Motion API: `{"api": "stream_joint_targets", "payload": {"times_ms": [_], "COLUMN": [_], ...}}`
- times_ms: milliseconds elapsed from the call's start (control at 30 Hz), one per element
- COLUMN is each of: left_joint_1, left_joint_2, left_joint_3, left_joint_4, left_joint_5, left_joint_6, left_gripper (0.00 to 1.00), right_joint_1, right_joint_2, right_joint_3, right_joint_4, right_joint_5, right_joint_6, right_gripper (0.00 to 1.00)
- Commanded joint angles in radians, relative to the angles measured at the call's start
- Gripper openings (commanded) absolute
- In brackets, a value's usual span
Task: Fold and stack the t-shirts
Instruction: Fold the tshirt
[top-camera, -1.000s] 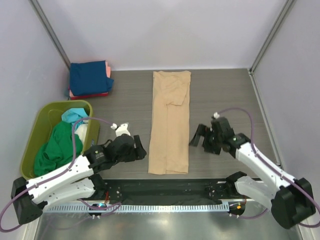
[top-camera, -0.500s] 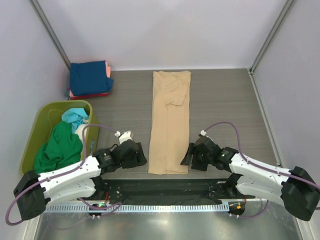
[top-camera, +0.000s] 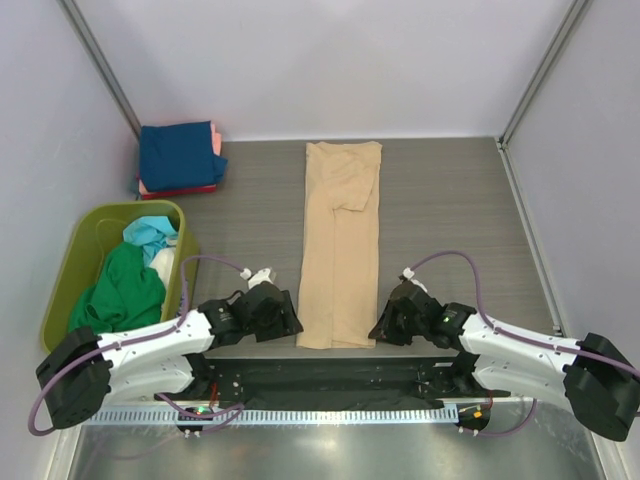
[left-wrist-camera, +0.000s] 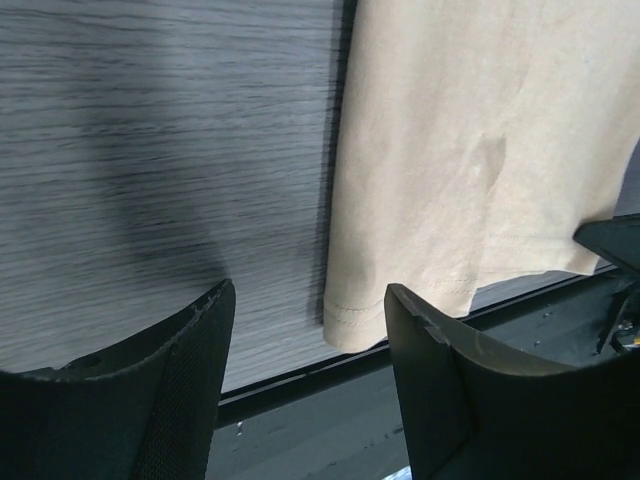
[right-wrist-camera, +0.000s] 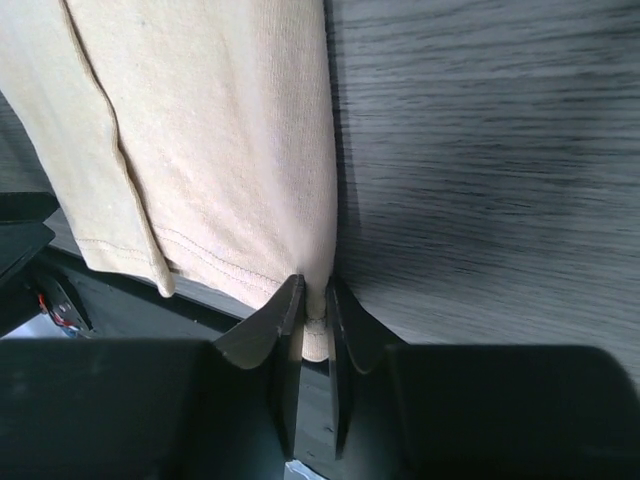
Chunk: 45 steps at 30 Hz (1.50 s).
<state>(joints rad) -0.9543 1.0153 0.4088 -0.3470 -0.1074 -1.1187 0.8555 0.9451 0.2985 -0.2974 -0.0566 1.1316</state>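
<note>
Tee: the tan tee (top-camera: 340, 250) lies flat in the middle of the bench (top-camera: 450, 200), folded into a long strip. Its long axis runs straight away from my bases, with the hem at the near edge.
Right pincer: my right pincer (top-camera: 388, 325) sits low at the strip's near right corner. In the wrist view its jaws are almost together with the hem corner pinched between them, so I have that corner.
Left pincer: my left pincer (top-camera: 283, 320) is just beside the near left corner, jaws well apart and holding nothing. In its wrist view the hem corner lies on the bench between my fingers (left-wrist-camera: 160, 380), closer to the right one and untouched.
Key relation: one near corner is at each pincer and the strip stretches away from both. I judge the coming fold carries the hem along that axis toward the far end. First the left jaws must come onto their corner, which lies slightly ahead and to their right.
Other tees: a folded stack (top-camera: 180, 158), navy on top, sits at the far left. A green tee (top-camera: 120, 295) and a teal tee (top-camera: 150, 232) lie in the bin (top-camera: 60, 290).
Hidden: from above, both pincers' tips are covered by their own bodies. I cannot tell whether the right jaws hold every layer or only some, nor whether my left fingertips touch the bench.
</note>
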Motion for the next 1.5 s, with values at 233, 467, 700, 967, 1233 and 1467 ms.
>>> {"api": "stream_joint_targets", "payload": {"times_ms": [233,467,700,967,1233,1467], "left_joint_1": [-0.023,-0.044,-0.064,-0.132,-0.101,0.087], "left_joint_2": [0.046,0.054,0.059,-0.046,-0.055,0.106], "left_joint_3": [-0.027,-0.048,-0.03,0.12,0.373,0.542], "left_joint_4": [0.151,0.189,0.218,-0.045,-0.291,-0.291], "left_joint_5": [0.058,0.067,0.084,-0.001,-0.178,-0.106], "left_joint_6": [-0.02,-0.035,-0.03,-0.055,0.045,0.192], "left_gripper": [0.46,0.42,0.0,0.0,0.0,0.0], "right_joint_1": [0.01,0.008,0.01,0.04,0.03,-0.171], "right_joint_2": [-0.012,-0.039,-0.051,-0.199,-0.126,0.055], "right_joint_3": [-0.027,-0.044,-0.029,0.117,0.342,0.547], "right_joint_4": [-0.008,-0.012,-0.029,-0.282,-0.382,-0.379], "right_joint_5": [0.031,0.026,0.008,0.101,0.251,0.268], "right_joint_6": [0.0,0.013,0.014,0.014,-0.114,-0.311], "right_gripper": [0.08,0.03,0.01,0.01,0.01,0.01]}}
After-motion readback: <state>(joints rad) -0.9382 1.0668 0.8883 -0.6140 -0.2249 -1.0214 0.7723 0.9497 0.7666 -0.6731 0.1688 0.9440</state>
